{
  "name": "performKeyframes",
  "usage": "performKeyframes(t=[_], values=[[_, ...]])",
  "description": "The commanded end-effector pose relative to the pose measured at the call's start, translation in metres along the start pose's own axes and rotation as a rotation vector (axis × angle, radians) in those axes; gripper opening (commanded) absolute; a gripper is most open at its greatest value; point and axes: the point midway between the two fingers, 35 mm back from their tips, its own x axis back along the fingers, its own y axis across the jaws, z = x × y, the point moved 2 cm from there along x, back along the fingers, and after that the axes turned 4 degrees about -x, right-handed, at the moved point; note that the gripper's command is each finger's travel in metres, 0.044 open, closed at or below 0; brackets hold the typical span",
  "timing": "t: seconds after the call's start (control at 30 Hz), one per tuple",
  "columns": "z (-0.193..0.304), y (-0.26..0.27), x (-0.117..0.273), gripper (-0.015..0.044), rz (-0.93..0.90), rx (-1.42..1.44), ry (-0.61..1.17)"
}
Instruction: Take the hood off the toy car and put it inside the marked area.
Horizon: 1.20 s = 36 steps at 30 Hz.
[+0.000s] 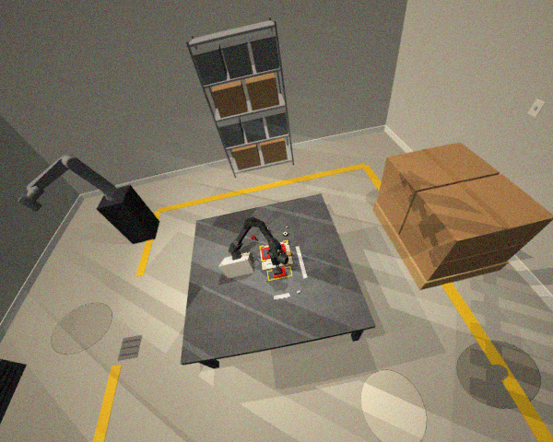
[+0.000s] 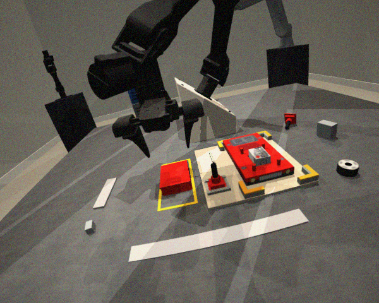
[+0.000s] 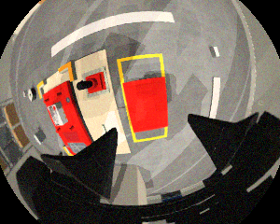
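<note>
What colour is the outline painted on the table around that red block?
Yellow: the outline shows best in the exterior view.

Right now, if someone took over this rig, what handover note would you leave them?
Gripper: open, holding nothing, hanging above the table, fingers touching nothing.
Flat red rectangular hood: lies on the table, in the far part of the yellow-outlined marked area.
Red toy car: sits hoodless on its tan base plate, grey block exposed on top.
Done: hood removed, placed, released.
Left: nothing apparent, except perhaps moving the arm away.
</note>
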Motion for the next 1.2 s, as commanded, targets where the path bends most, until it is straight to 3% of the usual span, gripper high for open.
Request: performKeyframes(t=[0.0, 1.17], values=[[-0.0023, 0.0001, 0.0043, 0.044, 0.007, 0.009, -0.006], [-0.0023, 0.0001, 0.0043, 0.044, 0.007, 0.009, -0.006]])
